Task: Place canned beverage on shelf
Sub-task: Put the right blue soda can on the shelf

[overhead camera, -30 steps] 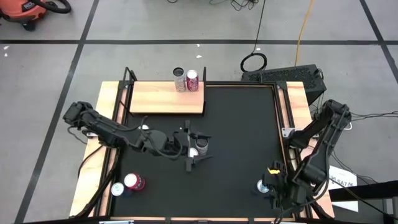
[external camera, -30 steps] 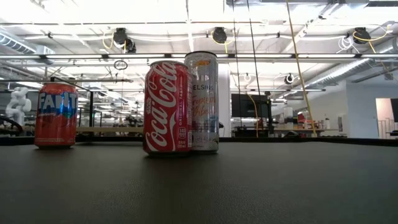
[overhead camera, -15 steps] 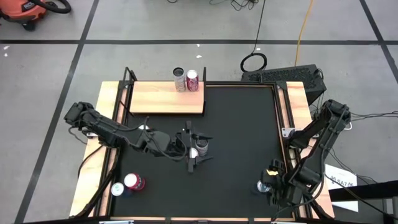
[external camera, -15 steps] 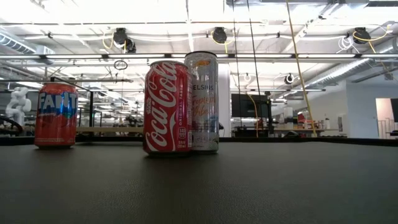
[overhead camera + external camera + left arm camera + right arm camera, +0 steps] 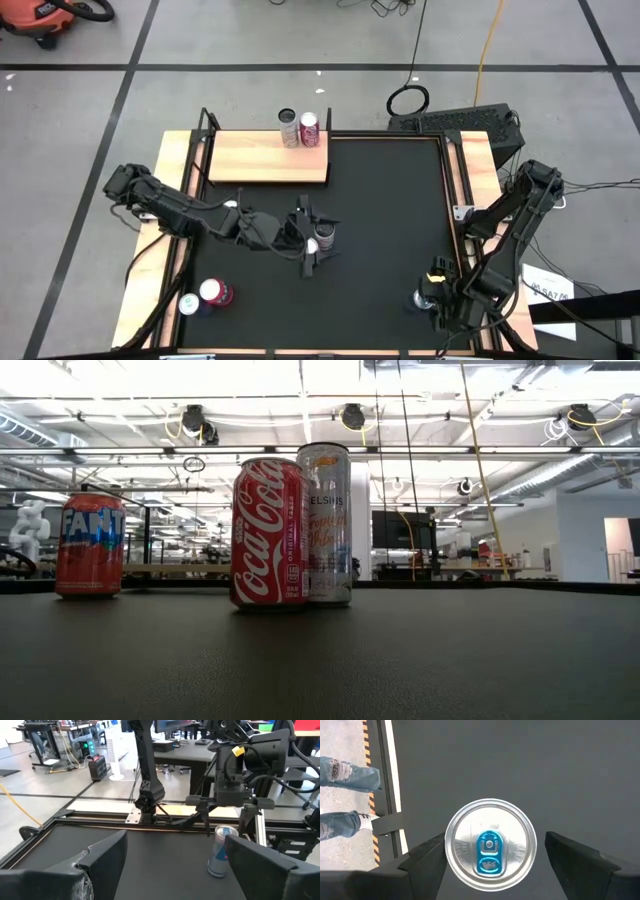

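The shelf (image 5: 262, 158), a light wooden slab on thin black posts, stands at the table's far left. Two cans (image 5: 299, 129) stand at its far right corner. My left gripper (image 5: 320, 238) is open at mid-table. In the high view a pale-topped can (image 5: 323, 240) shows between its fingers. The left wrist view (image 5: 172, 870) shows only bare mat there, so I cannot tell the gripper's height over that can. My right gripper (image 5: 432, 300) is open at the near right, pointing down. Its fingers stand apart on either side of a silver-and-blue can (image 5: 490, 844), which stands upright on the mat.
A red can (image 5: 214, 292) and another can (image 5: 188, 304) stand at the near left. The low view shows a Coca-Cola can (image 5: 268, 532), a tall pale can (image 5: 326, 520) and a Fanta can (image 5: 90, 545), with no gripper. A person's legs (image 5: 342, 775) stand beyond the table edge.
My left arm has crept a little toward the table's right edge, toward the pale-topped can, with its fingers still open. The can has stayed in place.
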`<act>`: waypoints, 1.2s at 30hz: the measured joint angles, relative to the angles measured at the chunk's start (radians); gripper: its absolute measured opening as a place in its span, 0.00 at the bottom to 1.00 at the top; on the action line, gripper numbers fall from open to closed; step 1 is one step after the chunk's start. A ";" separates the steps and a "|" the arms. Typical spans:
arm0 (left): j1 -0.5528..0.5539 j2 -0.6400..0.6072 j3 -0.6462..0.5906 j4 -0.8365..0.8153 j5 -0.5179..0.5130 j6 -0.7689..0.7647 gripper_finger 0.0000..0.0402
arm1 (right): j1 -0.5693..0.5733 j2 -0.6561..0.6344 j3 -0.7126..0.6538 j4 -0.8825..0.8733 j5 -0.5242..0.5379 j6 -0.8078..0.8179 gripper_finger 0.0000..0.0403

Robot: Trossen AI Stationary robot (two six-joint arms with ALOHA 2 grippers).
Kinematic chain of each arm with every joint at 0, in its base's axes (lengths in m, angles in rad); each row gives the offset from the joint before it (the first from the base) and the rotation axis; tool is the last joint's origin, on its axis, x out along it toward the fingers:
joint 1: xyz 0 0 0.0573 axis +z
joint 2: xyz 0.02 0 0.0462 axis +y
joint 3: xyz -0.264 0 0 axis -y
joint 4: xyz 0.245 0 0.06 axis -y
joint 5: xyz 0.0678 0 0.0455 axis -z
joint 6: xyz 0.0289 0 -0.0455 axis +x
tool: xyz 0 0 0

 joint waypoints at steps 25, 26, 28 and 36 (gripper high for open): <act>0.075 -0.002 0.055 -0.062 0.264 -0.159 0.83 | -0.149 -0.115 0.106 -0.018 0.145 -0.232 0.54; 0.081 -0.002 0.065 -0.078 0.283 -0.160 0.83 | -0.170 -0.121 0.125 -0.019 0.155 -0.272 0.54; 0.093 -0.002 0.071 -0.079 0.340 -0.169 0.83 | -0.219 -0.126 0.165 -0.022 0.161 -0.357 0.54; 0.135 -0.002 0.072 -0.072 0.435 -0.262 0.83 | -0.402 -0.127 0.334 0.009 0.157 -0.673 0.54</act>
